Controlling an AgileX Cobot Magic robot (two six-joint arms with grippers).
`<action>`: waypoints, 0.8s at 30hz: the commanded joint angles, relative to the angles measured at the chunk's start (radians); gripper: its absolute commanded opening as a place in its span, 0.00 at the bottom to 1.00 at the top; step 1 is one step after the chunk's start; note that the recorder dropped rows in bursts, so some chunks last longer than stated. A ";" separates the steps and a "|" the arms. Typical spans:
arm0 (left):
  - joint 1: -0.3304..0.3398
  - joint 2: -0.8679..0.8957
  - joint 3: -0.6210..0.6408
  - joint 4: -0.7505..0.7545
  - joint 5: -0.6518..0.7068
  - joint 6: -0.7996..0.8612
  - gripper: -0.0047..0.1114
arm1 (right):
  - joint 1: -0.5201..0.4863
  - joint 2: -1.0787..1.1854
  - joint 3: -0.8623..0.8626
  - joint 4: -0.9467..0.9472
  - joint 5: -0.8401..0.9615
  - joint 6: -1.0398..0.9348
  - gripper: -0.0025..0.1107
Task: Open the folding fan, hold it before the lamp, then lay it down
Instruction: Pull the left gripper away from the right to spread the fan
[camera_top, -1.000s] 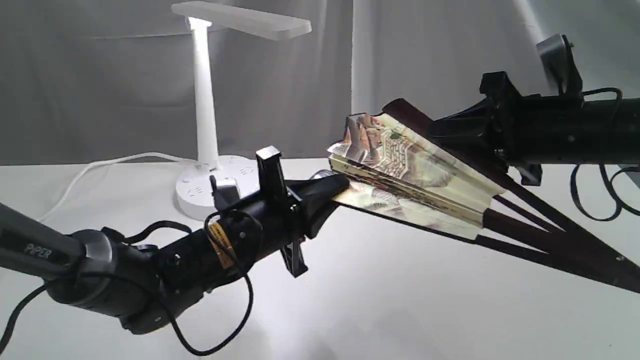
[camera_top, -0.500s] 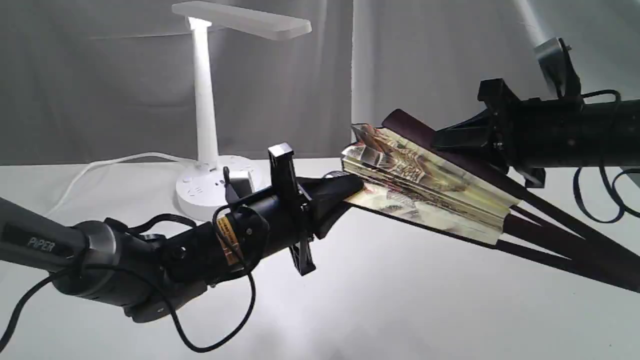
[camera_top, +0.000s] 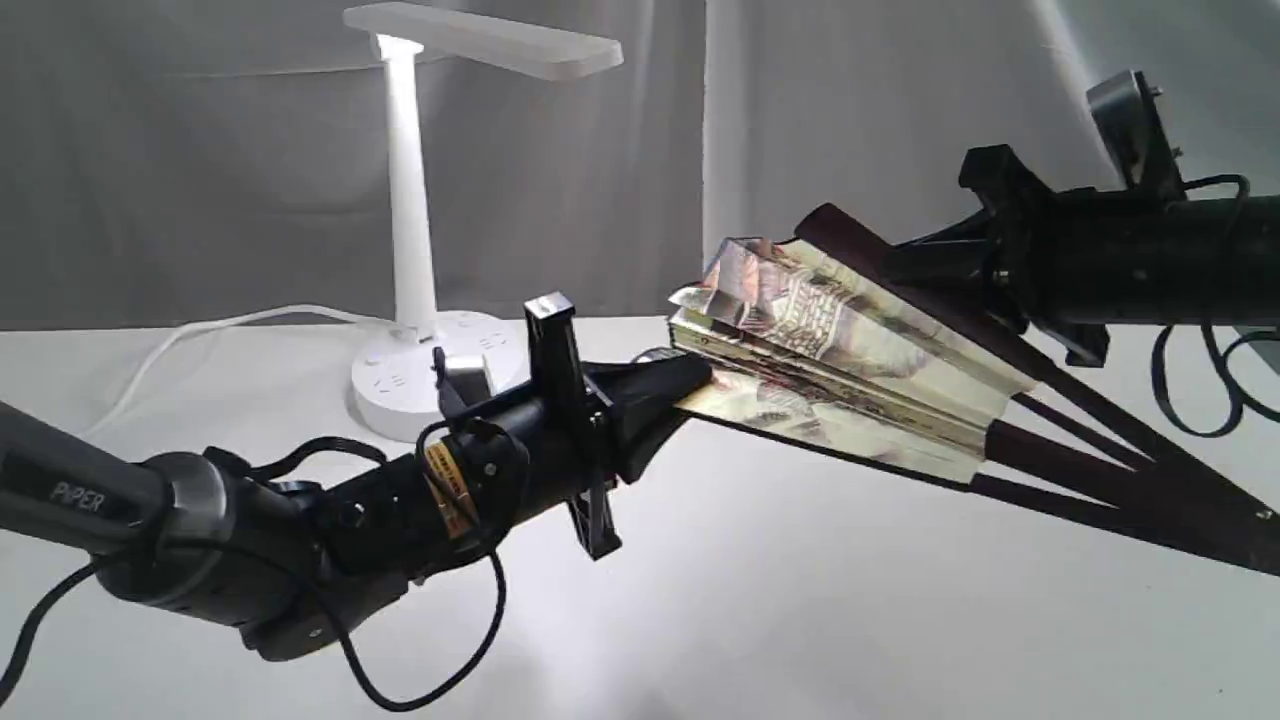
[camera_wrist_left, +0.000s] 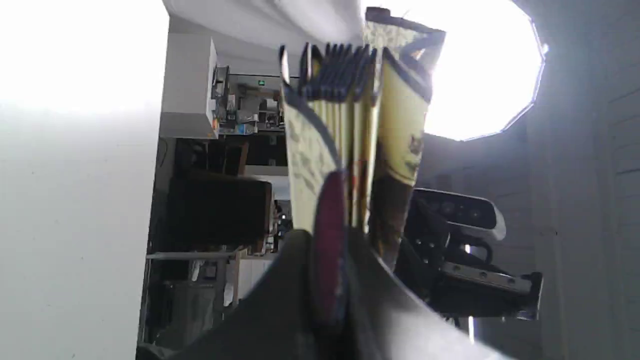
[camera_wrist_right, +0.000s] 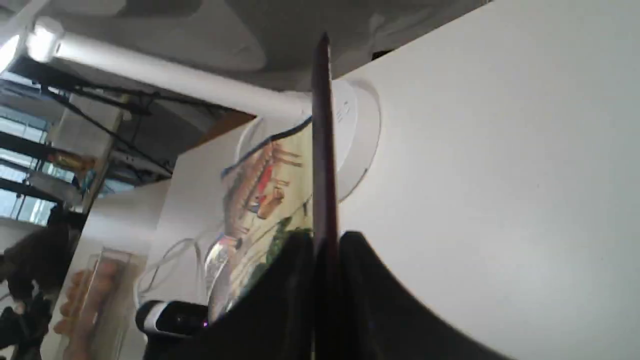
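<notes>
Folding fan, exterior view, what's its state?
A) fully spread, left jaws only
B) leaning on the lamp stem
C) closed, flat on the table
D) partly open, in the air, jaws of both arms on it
D: the folding fan hangs above the table, pleats only partly spread, left jaws shut on its lower guard and right jaws on its upper guard.

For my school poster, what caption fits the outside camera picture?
The left gripper and right gripper hold a partly opened folding fan above the white table, near the lamp.
</notes>
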 joint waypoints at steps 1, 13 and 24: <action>-0.001 -0.012 0.010 -0.026 -0.012 0.025 0.04 | -0.002 -0.010 0.000 0.064 -0.060 -0.014 0.02; -0.001 -0.108 0.154 -0.205 -0.012 0.089 0.04 | -0.004 -0.010 0.000 0.184 -0.201 -0.014 0.02; -0.011 -0.222 0.289 -0.374 -0.012 0.177 0.04 | -0.026 -0.010 0.000 0.186 -0.290 -0.014 0.02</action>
